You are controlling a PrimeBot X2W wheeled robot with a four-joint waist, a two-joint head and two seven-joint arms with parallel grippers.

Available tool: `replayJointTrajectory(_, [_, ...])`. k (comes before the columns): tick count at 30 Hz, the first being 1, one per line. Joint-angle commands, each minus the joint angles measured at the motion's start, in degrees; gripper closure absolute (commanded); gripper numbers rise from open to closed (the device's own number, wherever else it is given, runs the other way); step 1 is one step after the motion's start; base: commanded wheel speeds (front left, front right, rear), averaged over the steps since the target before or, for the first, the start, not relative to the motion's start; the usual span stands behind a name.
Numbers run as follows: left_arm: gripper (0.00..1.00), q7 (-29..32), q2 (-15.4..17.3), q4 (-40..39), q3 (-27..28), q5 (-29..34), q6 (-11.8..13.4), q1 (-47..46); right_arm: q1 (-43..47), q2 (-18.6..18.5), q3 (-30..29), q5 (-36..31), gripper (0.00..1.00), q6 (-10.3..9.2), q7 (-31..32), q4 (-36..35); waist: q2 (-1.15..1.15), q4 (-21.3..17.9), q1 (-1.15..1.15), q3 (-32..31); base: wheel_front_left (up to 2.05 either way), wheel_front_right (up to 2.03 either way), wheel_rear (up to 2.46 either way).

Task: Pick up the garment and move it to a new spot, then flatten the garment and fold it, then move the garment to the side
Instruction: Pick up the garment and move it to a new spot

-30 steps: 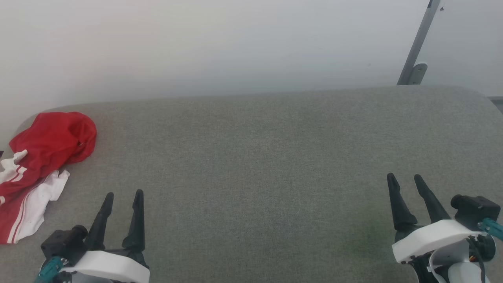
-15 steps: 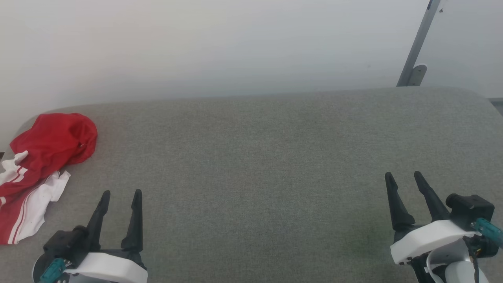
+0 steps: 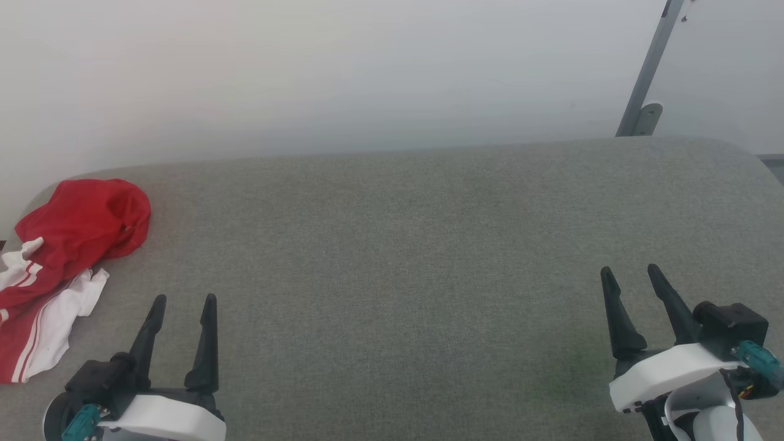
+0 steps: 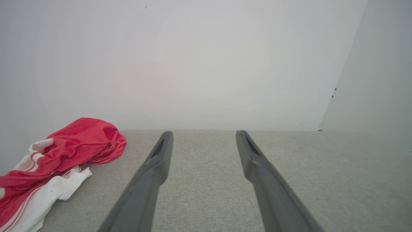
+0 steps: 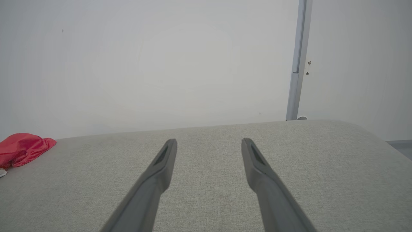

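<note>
Garment (image 3: 79, 226) lies in a crumpled heap at the far-left corner of the surface (image 3: 392, 263). Its red bulk is bunched toward the wall (image 3: 306, 73), and its white sleeve and striped trim trail back along the left edge, running off the left side of the head view. Its long axis therefore runs roughly near-to-far, leaning a little rightward at the far end.

From your left claw (image 3: 184, 299) it sits to the left and slightly ahead, near but not touching. In the left wrist view the heap shows off to the left of the fingers, not between them. That claw's fingers stand apart with nothing in them. Your right claw (image 3: 629, 269), also spread wide and empty, sits at the opposite side, well apart from the cloth, with the bare middle of the surface between them.

By my judgement the pick-up has not begun, and the left arm is the one to send. Swing it left and forward, across the long axis, and pinch the red bunch or the nearer white fold.
</note>
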Motion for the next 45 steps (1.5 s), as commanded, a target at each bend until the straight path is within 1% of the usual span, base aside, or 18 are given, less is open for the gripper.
replayJointTrajectory(1, [0.0, -0.25, -0.08, -0.1, 0.18, 0.26, -0.09, 0.41, -0.38, -0.06, 0.03, -0.22, 0.0, 0.0, -0.25, -0.02, 0.0, 0.03, 0.0, 0.0, 0.0, 0.0, 0.0])
replayJointTrajectory(5, [0.0, -0.25, -0.04, 0.14, 0.19, 0.01, -0.12, 0.43, -0.07, -0.07, 0.19, -0.16, 0.0, 0.0, -0.34, -0.21, 0.0, 0.38, 0.0, -0.1, 0.0, 0.0, 0.0])
replayJointTrajectory(9, [0.0, -0.23, -0.36, 0.84, 0.84, -0.05, -0.03, -0.3, 0.54, -0.29, 0.69, -0.03, 0.0, 0.0, 0.07, -0.45, 0.0, 2.17, 0.0, -0.58, 0.0, 0.0, 0.0])
replayJointTrajectory(17, [0.0, -0.22, -0.72, 1.88, 2.71, 0.49, 1.06, -0.27, 0.3, -1.2, 3.22, 0.76, 0.0, 0.0, 0.75, 0.03, 0.0, 8.25, 0.0, -2.17, 0.0, 0.0, 0.0])
replayJointTrajectory(23, [0.0, -0.22, -0.81, 1.97, 4.42, 0.59, 2.82, 0.71, -0.3, -1.55, 6.16, 1.43, 0.0, 0.0, 0.97, 0.85, 0.0, 13.65, 0.0, -3.59, 0.0, 0.0, 0.0])
replayJointTrajectory(24, [0.0, -0.22, -0.81, 1.97, 4.42, 0.59, 2.82, 0.71, -0.3, -1.55, 6.16, 1.43, 0.0, 0.0, 0.97, 0.85, 0.0, 13.65, 0.0, -3.59, 0.0, 0.0, 0.0])
replayJointTrajectory(29, [0.0, 0.19, -0.35, 2.0, 5.16, -0.04, 3.69, 1.27, -0.74, -1.57, 7.98, 2.11, 0.0, 0.0, 0.74, 1.55, 0.0, 17.64, 0.0, -4.48, 0.0, 0.0, 0.0])
replayJointTrajectory(34, [0.0, 0.63, 0.41, 1.91, 5.75, -0.57, 3.9, 1.74, -1.07, -1.34, 9.78, 2.7, 0.0, -0.01, 0.34, 2.45, 0.0, 20.53, 0.0, -4.96, 0.0, 0.0, 0.0])
replayJointTrajectory(39, [0.0, 0.88, 0.63, 0.89, 5.67, -0.86, 4.14, 2.36, -1.14, -1.27, 10.54, 2.91, 0.0, 0.0, -0.03, 3.06, 0.0, 22.38, 0.0, -4.91, 0.0, 0.0, 0.0])
replayJointTrajectory(45, [0.0, 1.25, 0.52, 0.84, 6.24, -2.19, 4.36, 1.37, -1.34, -1.62, 10.5, 2.87, 0.0, 0.0, -0.33, 3.28, 0.0, 22.94, 0.0, -4.17, 0.0, 0.0, 0.0])
